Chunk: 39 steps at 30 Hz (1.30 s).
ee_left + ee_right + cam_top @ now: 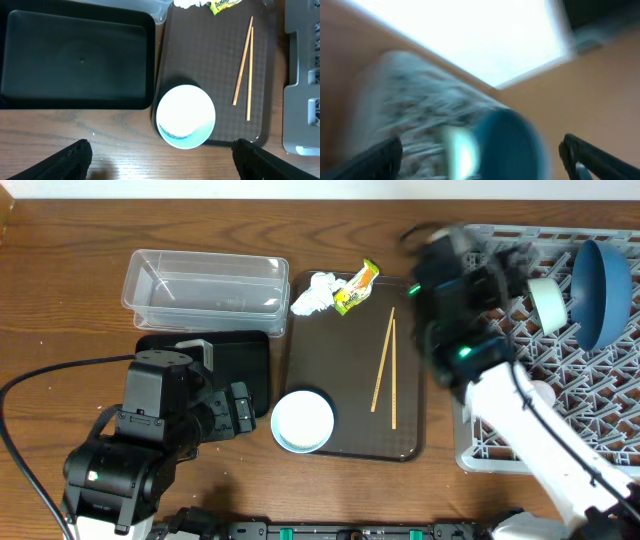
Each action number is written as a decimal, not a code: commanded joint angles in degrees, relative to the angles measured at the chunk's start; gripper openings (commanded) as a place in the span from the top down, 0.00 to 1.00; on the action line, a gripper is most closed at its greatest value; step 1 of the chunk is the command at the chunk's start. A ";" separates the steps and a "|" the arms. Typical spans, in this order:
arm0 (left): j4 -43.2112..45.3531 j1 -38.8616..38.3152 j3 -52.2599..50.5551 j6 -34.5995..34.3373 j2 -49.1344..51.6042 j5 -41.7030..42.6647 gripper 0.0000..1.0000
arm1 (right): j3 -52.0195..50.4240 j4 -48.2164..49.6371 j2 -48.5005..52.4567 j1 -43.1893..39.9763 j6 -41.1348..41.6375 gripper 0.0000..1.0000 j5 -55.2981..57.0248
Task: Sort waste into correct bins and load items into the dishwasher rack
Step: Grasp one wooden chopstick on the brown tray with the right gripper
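A crumpled white tissue (313, 293) and a yellow-green wrapper (355, 287) lie at the far end of the brown tray (350, 445). Two chopsticks (385, 375) lie on the tray. A mint-green bowl with a white inside (302, 420) sits at its near left corner and also shows in the left wrist view (185, 116). My left gripper (162, 165) is open and empty over bare wood just short of that bowl. The dark-blue bowl (600, 290) and a pale bowl (548, 302) stand on edge in the grey rack (500, 450). My right gripper (480, 160) is open, blurred, facing the blue bowl (520, 145).
The clear tub (205, 285) stands at the back left. The black tub (225, 350) is just in front of it, partly under my left arm. A small pale cup (540, 393) sits in the rack. A few white grains (91, 134) lie on the wood.
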 commanded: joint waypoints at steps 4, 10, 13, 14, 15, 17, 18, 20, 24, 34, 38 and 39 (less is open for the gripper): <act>-0.15 0.04 1.03 -0.04 0.00 -0.48 0.08 | -0.15 -17.16 -0.37 6.73 41.48 0.13 -36.02; -0.15 0.04 1.03 -0.04 0.00 -0.48 0.08 | -0.15 -20.39 1.86 5.55 58.64 0.43 -49.44; -0.15 0.04 1.03 -0.04 0.00 -0.46 0.08 | -0.15 -21.44 3.96 5.40 61.96 0.45 -50.40; -0.15 0.04 1.03 -0.04 0.00 -0.46 0.08 | -0.15 -21.70 4.90 5.40 62.42 0.47 -51.23; -0.15 0.04 1.03 -0.04 0.00 -0.48 0.08 | -0.15 -21.94 5.90 5.42 62.45 0.51 -51.74; -0.15 0.04 1.03 -0.04 0.00 -0.48 0.08 | -0.15 -22.82 8.04 5.44 63.67 0.53 -51.43; -0.15 0.04 1.03 -0.04 0.00 -0.48 0.08 | -0.15 -23.37 9.16 5.38 65.24 0.54 -50.40; -0.15 0.04 1.03 -0.04 0.00 -0.48 0.08 | -0.15 -24.02 11.74 5.25 69.00 0.53 -47.28; -0.15 0.04 1.03 -0.04 0.00 -0.48 0.08 | -0.15 -21.46 17.14 4.68 70.53 0.51 -47.19; -0.15 0.04 1.03 -0.04 0.00 -0.48 0.08 | -0.15 -17.97 26.08 4.48 71.84 0.79 -51.28; -0.17 0.04 1.03 -0.04 0.00 -0.48 0.08 | -0.13 -18.73 25.31 4.33 71.82 0.99 -51.45; -0.15 0.04 1.03 -0.04 0.00 -0.48 0.08 | -0.11 -19.15 24.65 4.22 71.80 0.99 -51.45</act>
